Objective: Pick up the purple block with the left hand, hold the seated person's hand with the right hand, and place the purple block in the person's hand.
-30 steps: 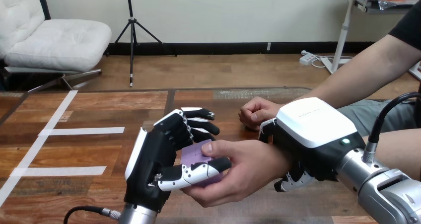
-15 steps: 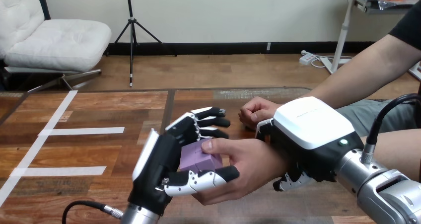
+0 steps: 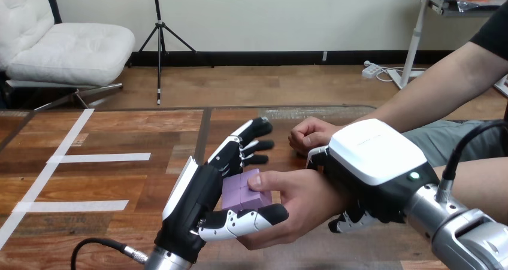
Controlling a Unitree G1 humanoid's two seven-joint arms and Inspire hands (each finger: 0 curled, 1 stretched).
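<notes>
1 purple block (image 3: 242, 193): in person's open hand (image 3: 299, 205), under its thumb | left hand (image 3: 200, 201): fingers straight beside block, gripping nothing | right hand (image 3: 374, 157): curled round that hand's wrist (image 3: 335, 198) | person's second hand (image 3: 311, 135): fist on bench (image 3: 120, 186)

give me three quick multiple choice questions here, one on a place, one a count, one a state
1. Where is the purple block? A on the table; B in the person's upturned hand; C on the floor.
2. How many of the person's hands show? A two; B one; C three.
3. How are the fingers of the left hand? A curled round the block; B balled in a fist; C straight, open.
Answers: 1 B, it lies on the palm under the person's thumb; 2 A, the upturned one and a closed hand behind it; 3 C, they stretch straight past the block.
</notes>
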